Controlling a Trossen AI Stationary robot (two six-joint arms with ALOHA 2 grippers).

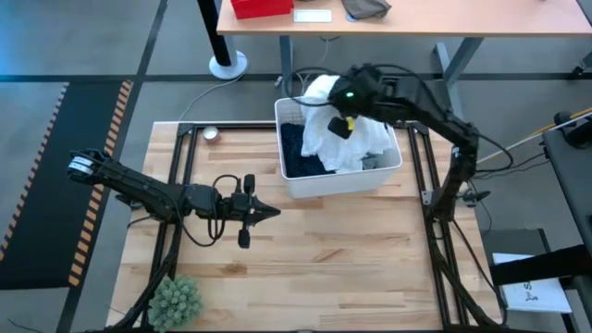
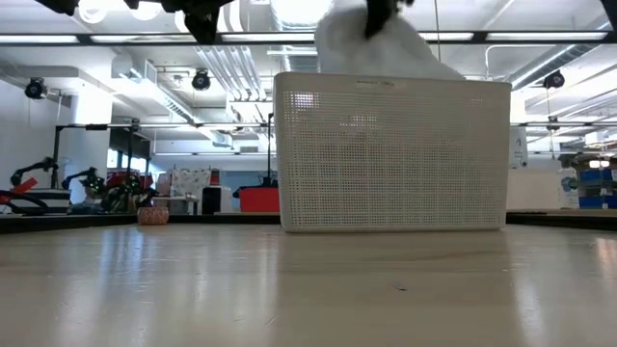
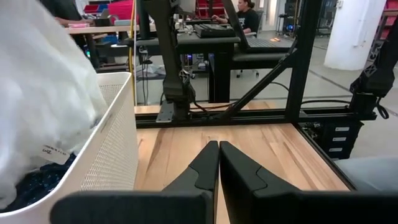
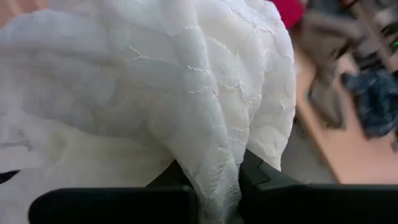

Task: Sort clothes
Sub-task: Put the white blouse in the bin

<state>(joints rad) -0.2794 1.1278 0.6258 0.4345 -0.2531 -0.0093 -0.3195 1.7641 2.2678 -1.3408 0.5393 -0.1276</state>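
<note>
Right pincer [image 4: 208, 186] is closed on the large white garment [image 1: 347, 129], clamping a fold of its fabric above the white bin [image 1: 342, 180]. Most of that garment drapes into the bin. A navy patterned garment [image 1: 301, 148] lies inside the bin, beside the white one. My left pincer [image 3: 217, 165] is shut with nothing in it, hovering over the bare tabletop [image 1: 370, 250] just beside the bin's long wall. A green spiky plant [image 1: 176, 301] stands at the tabletop's corner, well apart from the bin.
</note>
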